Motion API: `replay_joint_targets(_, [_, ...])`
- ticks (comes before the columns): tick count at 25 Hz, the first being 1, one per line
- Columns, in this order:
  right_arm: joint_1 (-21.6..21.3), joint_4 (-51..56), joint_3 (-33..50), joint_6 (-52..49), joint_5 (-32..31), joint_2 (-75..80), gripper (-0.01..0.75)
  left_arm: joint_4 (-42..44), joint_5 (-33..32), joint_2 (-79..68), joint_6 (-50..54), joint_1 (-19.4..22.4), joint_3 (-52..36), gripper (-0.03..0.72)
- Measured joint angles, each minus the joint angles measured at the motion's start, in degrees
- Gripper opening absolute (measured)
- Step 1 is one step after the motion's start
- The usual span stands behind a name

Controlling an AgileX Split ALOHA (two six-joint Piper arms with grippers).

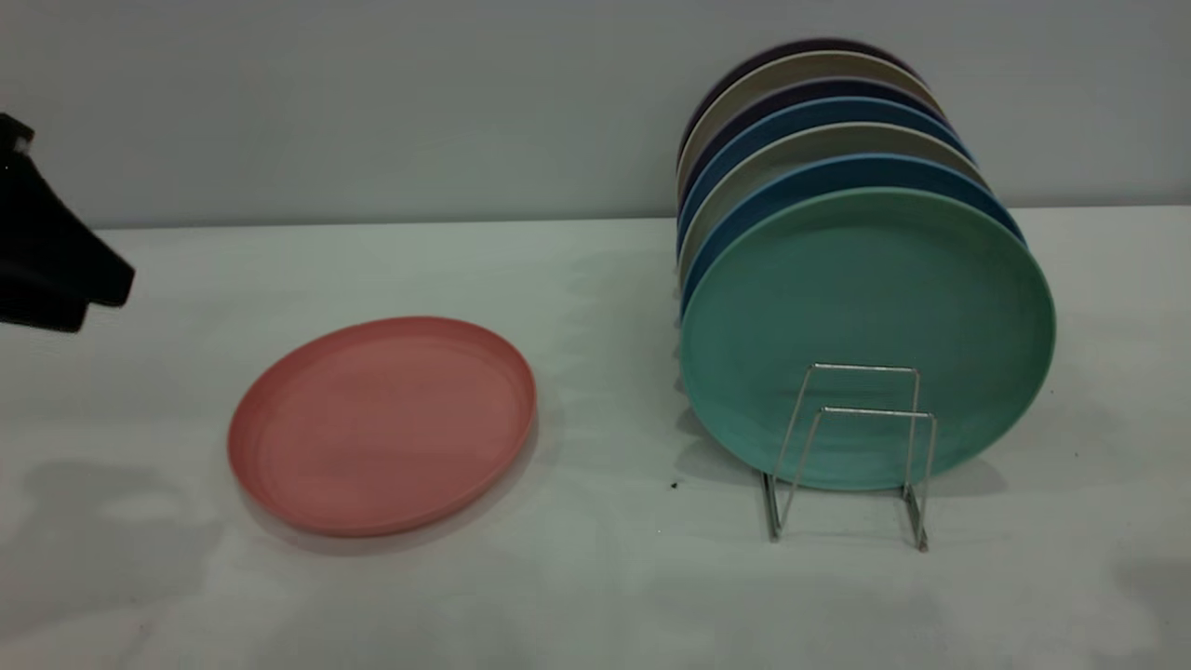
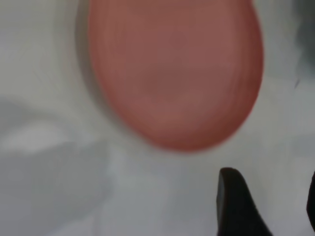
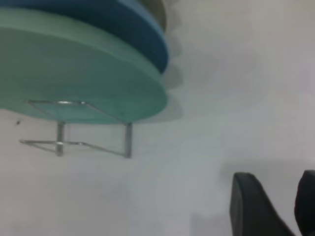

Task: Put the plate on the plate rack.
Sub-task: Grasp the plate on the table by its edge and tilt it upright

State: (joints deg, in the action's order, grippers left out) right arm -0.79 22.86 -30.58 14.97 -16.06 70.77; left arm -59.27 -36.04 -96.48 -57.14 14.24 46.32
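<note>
The salmon-pink plate (image 1: 381, 423) lies flat on the white table, left of centre, and takes up the upper middle of the left wrist view (image 2: 172, 69). The wire plate rack (image 1: 861, 437) stands at the right and holds a row of upright plates, with two bare loops in front. It also shows in the right wrist view (image 3: 78, 140). My left gripper (image 1: 93, 302) hangs at the far left edge, above the table and apart from the plate. In its own view the left gripper (image 2: 270, 196) is open and empty. My right gripper (image 3: 278, 196) is out of the exterior view, hovering beside the rack's front end, open and empty.
A teal-green plate (image 1: 865, 335) stands foremost in the rack, also seen in the right wrist view (image 3: 83, 73). Behind it stand blue (image 1: 837, 177), beige and dark plates. A grey wall runs along the back of the table (image 1: 595, 577).
</note>
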Motion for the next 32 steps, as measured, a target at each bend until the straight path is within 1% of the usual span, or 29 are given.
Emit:
replay_joint_targets(2, [-1.31,6.01,-1.67,4.59,0.06,2.93,0.239,-3.79,-0.76,-3.52,-4.50,1.78,1.20,0.382])
replay_joint_targets(4, [-3.25,12.27,-3.21,10.61,-0.19,4.98,0.239,-5.03,-0.70,-6.95,-6.30,2.59,2.36,0.381])
replay_joint_targets(7, [-8.64,24.84,-6.06,22.99,-3.14,7.24,0.239,-5.56,-0.45,-10.88,-7.26,2.69,3.84,0.381])
replay_joint_targets(11, [-17.30,47.04,-8.06,45.81,-13.26,10.43,0.239,-5.73,-0.01,-14.03,-7.96,2.69,5.55,0.381])
replay_joint_targets(12, [-19.56,51.19,-8.11,51.14,-16.15,11.26,0.239,-5.82,0.11,-14.36,-8.14,2.69,5.84,0.381])
replay_joint_targets(14, [-23.06,58.02,-8.24,57.37,-20.10,12.55,0.239,-5.90,0.90,-14.85,-8.26,2.69,6.17,0.381])
replay_joint_targets(17, [-25.50,61.01,-8.43,60.16,-22.32,14.37,0.239,-6.01,2.29,-15.56,-8.36,2.69,6.29,0.381])
replay_joint_targets(24, [-25.93,61.62,-8.43,62.45,-26.20,21.53,0.239,-7.16,4.23,-21.13,-8.88,2.69,6.81,0.381])
replay_joint_targets(27, [-25.93,61.68,-8.43,63.38,-26.14,22.37,0.239,-7.47,5.25,-23.16,-8.92,2.21,7.89,0.381])
replay_joint_targets(32, [-25.93,61.74,-8.43,64.24,-24.88,22.37,0.239,-7.76,9.97,-25.23,-8.92,-0.74,8.53,0.381])
